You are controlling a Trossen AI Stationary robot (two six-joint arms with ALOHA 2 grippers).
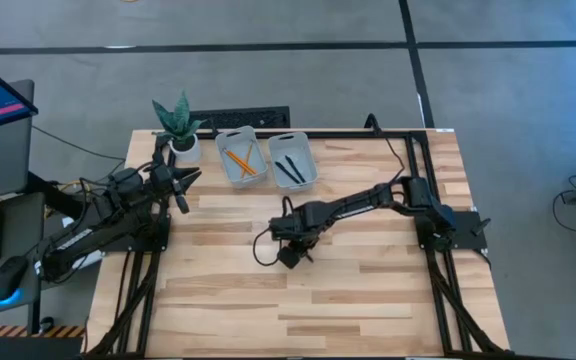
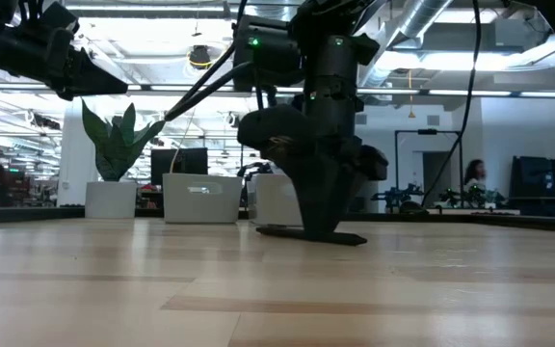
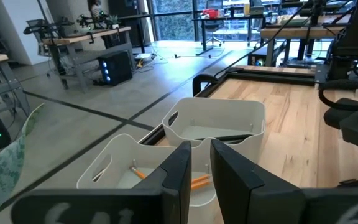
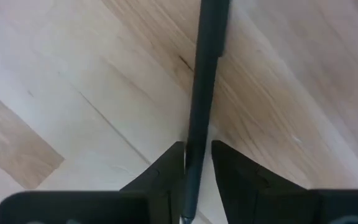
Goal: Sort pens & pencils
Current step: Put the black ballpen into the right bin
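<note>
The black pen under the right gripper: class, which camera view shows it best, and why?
The right wrist view: the pen fills the picture, lying on the table between the right gripper's fingers. The low view shows it only as a thin dark strip on the wood. In the high view the gripper hides it; the left wrist view misses it.

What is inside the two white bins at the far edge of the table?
The left bin holds orange pencils; the right bin holds black pens. From above, two of each seem visible. In the left wrist view, the bin walls hide most of the contents.
</note>
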